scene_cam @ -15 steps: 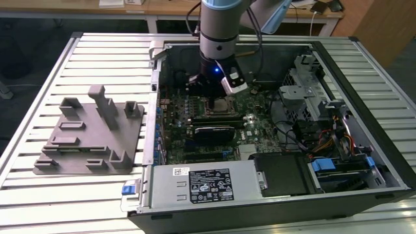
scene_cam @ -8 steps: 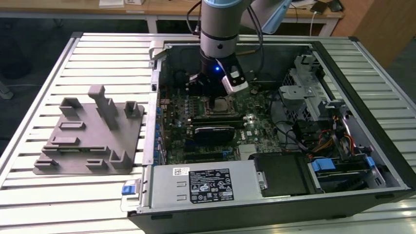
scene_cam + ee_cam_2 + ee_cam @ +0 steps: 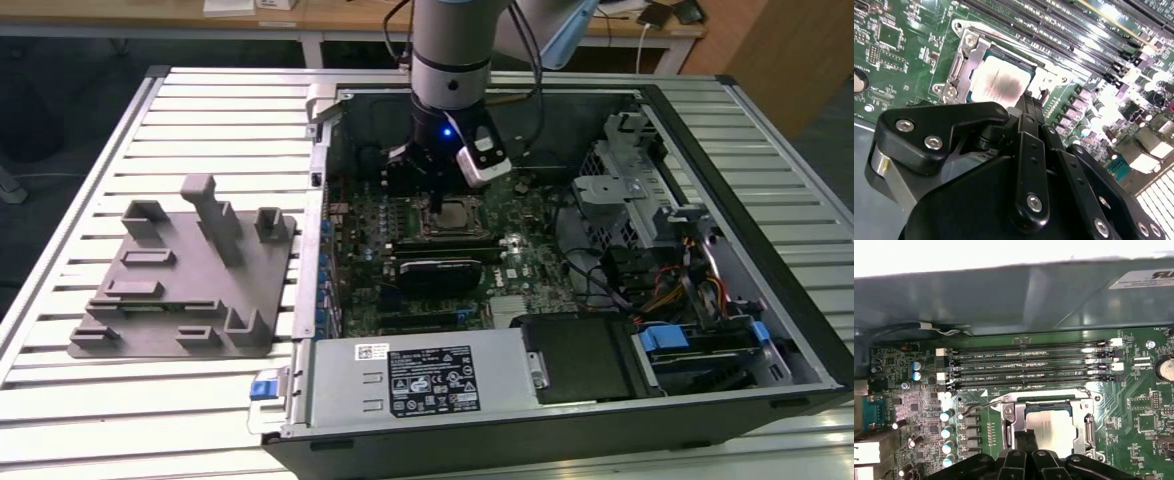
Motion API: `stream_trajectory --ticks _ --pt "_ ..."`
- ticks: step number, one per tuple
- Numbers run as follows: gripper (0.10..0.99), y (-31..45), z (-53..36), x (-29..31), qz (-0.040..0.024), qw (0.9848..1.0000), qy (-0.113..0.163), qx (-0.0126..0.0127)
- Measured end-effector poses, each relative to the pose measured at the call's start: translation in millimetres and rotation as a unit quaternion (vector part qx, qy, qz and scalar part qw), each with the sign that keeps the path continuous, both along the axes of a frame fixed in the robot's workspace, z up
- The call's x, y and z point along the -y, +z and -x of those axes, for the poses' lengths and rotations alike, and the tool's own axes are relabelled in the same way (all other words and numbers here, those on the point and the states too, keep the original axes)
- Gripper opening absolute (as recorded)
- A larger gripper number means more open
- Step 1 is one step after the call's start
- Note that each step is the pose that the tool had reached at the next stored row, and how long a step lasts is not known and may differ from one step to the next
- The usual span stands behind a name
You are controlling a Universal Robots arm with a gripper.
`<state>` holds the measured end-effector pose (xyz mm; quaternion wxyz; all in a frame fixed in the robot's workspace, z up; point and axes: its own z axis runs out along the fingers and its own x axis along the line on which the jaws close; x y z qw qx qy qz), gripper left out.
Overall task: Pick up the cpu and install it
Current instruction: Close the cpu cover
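Observation:
The cpu [image 3: 457,212] lies flat in the metal-framed socket on the green motherboard [image 3: 534,262] inside the open computer case. Its silver top shows in both wrist views [image 3: 999,82] [image 3: 1051,427]. My gripper [image 3: 434,205] hangs straight down over the socket's edge, on the side toward the exterior view's left. The black fingers [image 3: 1030,100] [image 3: 1026,437] stand close together at the cpu's rim and hold nothing. The socket's retention frame [image 3: 1009,415] surrounds the chip.
A grey plastic tray with upright posts [image 3: 187,280] rests on the slatted table at the exterior view's left. A black heatsink block [image 3: 441,272] sits just in front of the socket. Memory slots [image 3: 1029,367], the power supply [image 3: 414,375] and cables with a drive cage [image 3: 667,230] crowd the case.

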<state>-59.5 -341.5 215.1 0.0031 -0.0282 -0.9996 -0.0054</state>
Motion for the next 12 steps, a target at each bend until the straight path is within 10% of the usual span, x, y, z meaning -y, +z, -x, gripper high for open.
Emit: stream_trajectory --ticks 12 --pt "0.106 1.1 -26.4 0.1 0.0002 1.0 0.0 -0.0003"
